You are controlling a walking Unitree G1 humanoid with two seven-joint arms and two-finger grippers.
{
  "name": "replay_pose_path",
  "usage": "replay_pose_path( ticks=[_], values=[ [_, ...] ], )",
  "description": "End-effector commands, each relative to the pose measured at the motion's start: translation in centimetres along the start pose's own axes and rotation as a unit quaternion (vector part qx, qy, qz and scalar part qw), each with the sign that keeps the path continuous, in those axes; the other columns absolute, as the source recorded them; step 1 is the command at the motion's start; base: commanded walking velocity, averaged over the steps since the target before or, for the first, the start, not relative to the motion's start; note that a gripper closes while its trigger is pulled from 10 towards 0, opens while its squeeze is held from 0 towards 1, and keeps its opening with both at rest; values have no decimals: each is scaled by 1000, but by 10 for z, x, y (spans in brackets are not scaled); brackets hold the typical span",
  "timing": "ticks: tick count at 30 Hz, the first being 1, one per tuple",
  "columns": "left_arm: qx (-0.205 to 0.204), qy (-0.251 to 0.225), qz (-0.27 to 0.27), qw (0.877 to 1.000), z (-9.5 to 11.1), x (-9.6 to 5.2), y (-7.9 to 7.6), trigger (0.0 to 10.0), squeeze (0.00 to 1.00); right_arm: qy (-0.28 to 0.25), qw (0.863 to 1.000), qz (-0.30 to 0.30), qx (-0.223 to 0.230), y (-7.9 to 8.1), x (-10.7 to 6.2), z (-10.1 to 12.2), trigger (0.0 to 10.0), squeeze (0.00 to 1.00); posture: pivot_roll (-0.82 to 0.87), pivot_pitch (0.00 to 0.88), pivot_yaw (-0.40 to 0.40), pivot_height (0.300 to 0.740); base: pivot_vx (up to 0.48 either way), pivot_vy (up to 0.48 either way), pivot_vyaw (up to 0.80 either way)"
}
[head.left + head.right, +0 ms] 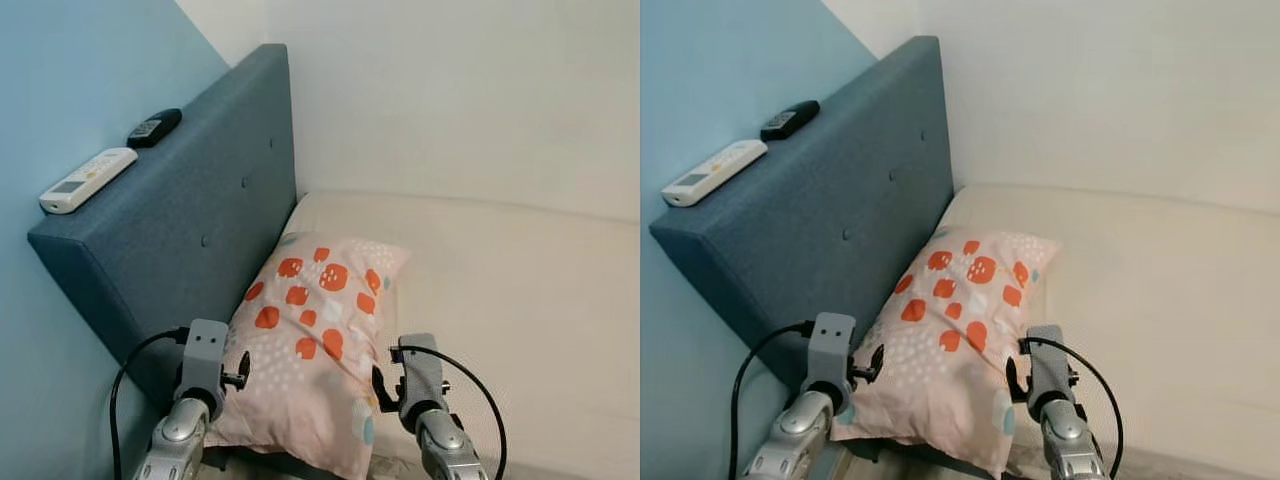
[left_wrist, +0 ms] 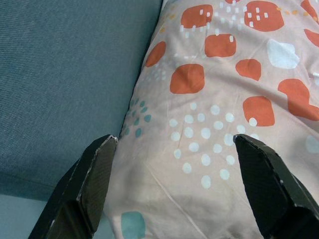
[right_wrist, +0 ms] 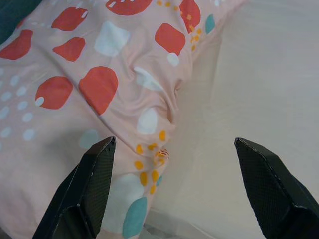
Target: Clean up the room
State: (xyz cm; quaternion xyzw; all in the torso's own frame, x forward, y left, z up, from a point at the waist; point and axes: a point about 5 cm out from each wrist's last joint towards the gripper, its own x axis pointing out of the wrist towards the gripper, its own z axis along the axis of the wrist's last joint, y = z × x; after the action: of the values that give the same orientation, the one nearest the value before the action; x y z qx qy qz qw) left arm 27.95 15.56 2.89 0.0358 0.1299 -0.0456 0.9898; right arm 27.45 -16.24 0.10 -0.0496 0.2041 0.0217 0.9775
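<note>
A pink pillow with orange blotches and white dots lies at the head of the bed, its long side leaning against the blue-grey upholstered headboard. My left gripper is open at the pillow's near corner on the headboard side, one finger by the headboard and the other on the pillow. My right gripper is open over the pillow's other near edge. One of its fingers is above the pillow and the other above the mattress.
A white remote and a black remote lie on top of the headboard. A light blue wall stands behind the headboard. The cream mattress stretches right of the pillow to a white wall.
</note>
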Motion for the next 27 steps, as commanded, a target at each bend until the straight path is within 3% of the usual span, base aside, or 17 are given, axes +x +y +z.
replay_pose_path(
  ticks=[1, 27],
  values=[
    [4, 3, -4, 1000, -3, 0, -2, 10000, 0, 3, 1000, -1, 4, 1, 0, -3, 10000, 0, -24, 57, 7, 729, 0, 0, -694],
    [-1, -7, 1, 1000, 0, 2, 0, 10000, 0, -4, 1000, 0, 4, -1, 0, -2, 10000, 0, -28, 63, 2, 729, 0, 0, -769]
  ],
)
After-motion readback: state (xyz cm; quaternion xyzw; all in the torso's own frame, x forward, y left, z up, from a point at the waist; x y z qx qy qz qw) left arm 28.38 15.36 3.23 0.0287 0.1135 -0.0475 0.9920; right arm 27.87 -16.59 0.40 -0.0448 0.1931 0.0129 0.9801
